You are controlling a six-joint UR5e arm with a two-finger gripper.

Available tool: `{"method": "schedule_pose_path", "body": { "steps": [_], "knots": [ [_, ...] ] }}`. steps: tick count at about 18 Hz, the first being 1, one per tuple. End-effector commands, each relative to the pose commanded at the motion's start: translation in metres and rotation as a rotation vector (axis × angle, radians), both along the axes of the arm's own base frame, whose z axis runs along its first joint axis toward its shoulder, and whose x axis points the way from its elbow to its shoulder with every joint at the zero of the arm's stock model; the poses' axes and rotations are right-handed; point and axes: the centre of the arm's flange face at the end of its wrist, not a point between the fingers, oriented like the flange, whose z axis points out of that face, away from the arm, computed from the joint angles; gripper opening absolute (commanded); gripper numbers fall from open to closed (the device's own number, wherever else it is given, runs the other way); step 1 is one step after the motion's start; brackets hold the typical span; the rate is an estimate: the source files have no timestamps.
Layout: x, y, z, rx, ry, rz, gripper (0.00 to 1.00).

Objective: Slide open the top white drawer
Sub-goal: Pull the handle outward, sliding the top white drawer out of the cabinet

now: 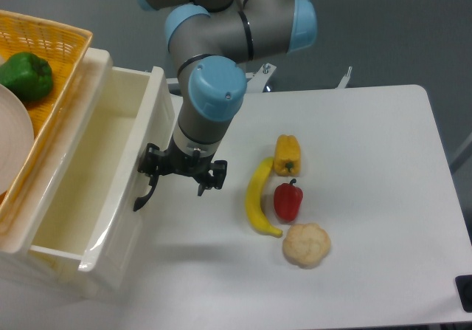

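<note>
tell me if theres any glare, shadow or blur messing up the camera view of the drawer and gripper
Fixed camera view: sharp, no motion blur on the gripper; soft overhead light casts a faint shadow on the table under the arm; the top white drawer shows mild sheen on its glossy rim, nothing washed out; the black handle blends with the dark fingers.

top white drawer point(110, 160) cream-white, black handle point(145, 195) | banana point(258, 197) yellow | pepper point(287, 200) red | basket point(51, 49) orange-yellow
</note>
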Motion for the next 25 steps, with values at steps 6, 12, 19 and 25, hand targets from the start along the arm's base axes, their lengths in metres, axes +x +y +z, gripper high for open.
{"method": "schedule_pose_path", "body": {
  "steps": [6, 12, 19, 25],
  "knots": [
    [-0.021, -0.011, -0.003, 0.006, 0.005, 0.002, 1.0],
    [-0.034, -0.017, -0.004, 0.006, 0.003, 0.019, 1.0],
    [-0.047, -0.023, 0.0, 0.012, 0.008, 0.041, 1.0],
    [-0.057, -0.026, -0.002, 0.014, 0.012, 0.053, 1.0]
  ]
}}
